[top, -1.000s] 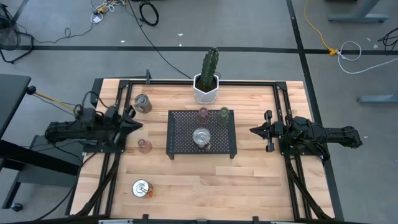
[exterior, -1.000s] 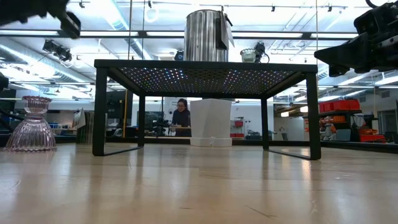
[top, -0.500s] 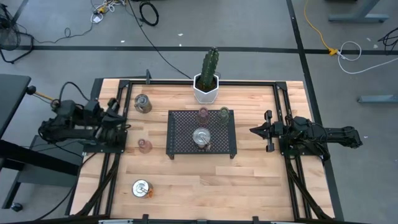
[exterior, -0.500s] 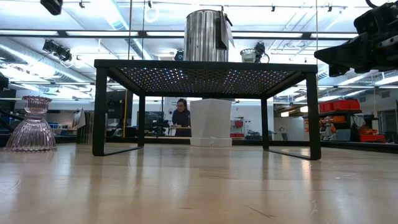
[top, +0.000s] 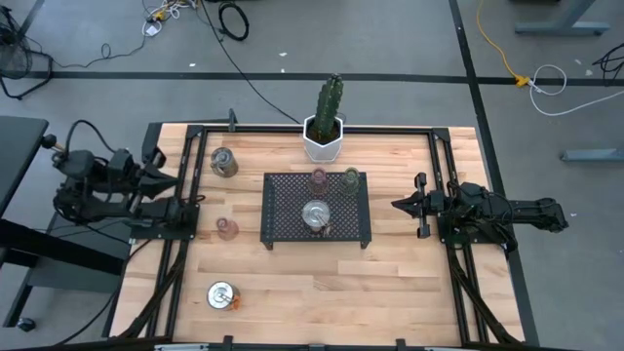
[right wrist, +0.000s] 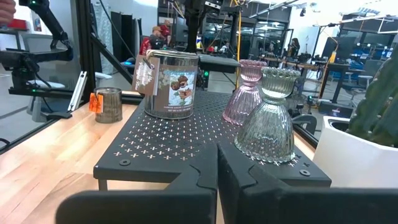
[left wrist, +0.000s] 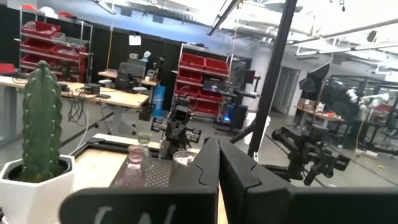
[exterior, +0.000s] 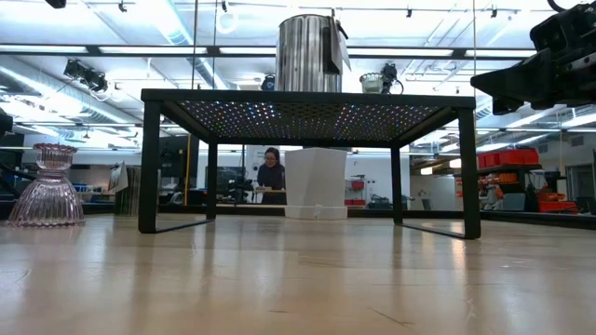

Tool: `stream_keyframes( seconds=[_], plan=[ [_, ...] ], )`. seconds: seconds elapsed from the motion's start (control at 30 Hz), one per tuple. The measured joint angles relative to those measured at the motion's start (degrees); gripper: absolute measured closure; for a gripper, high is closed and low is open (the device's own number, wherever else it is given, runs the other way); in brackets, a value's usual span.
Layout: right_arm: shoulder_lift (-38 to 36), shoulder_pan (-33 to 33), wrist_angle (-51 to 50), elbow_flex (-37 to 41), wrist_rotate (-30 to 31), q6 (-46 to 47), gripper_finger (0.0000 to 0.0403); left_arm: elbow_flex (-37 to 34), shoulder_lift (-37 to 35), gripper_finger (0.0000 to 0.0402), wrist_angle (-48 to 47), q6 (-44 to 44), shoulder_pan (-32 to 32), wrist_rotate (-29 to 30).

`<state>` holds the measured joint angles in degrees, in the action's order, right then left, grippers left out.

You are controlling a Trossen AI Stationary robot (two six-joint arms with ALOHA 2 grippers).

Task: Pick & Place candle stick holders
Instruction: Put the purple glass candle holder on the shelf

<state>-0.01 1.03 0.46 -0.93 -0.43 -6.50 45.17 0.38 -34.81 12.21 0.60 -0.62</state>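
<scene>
Even, bright overhead lighting; ceiling strip lights (exterior: pixel 140 51) appear in the low view and glare softly off the surface (exterior: pixel 298 279), whose near edge is blurred. Shadows under the black mesh tray (top: pixel 316 208) are faint and short. In both wrist views the near fingers (right wrist: pixel 249 180) are out of focus; the distant room is slightly soft.
</scene>
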Motion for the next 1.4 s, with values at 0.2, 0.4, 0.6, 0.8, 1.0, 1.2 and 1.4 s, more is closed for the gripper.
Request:
stream_keyframes(
  seconds=[0.2,0.4,0.6,0.8,1.0,1.2,1.4],
  plan=[
    [0.00,0.01,0.01,0.00,0.00,0.02,0.0401,3.40,0.00,0.0398,-3.89,0.00,0.00,-0.02],
    [0.00,0.00,0.01,0.00,0.00,0.02,0.0401,6.37,0.00,0.0398,-7.09,0.00,0.00,0.00],
    [0.00,-0.01,-0.01,0.00,0.00,0.00,0.0401,9.84,1.21,0.0398,-7.95,0.00,0.01,0.40],
    [0.00,0.01,-0.01,0.00,0.00,0.01,0.0401,17.29,8.66,0.0399,-15.53,-1.52,0.00,0.61],
    [0.00,0.01,0.01,0.00,0.00,0.02,0.0401,25.59,18.30,0.0399,-24.68,-2.87,0.02,0.60],
    [0.00,0.01,0.00,0.00,0.00,0.01,0.0401,31.56,25.34,0.0399,-29.05,-3.02,0.02,0.59],
    [0.00,0.01,0.00,0.00,0.00,0.02,0.0401,34.79,29.39,0.0399,-30.20,-3.02,0.00,0.59]
  ],
)
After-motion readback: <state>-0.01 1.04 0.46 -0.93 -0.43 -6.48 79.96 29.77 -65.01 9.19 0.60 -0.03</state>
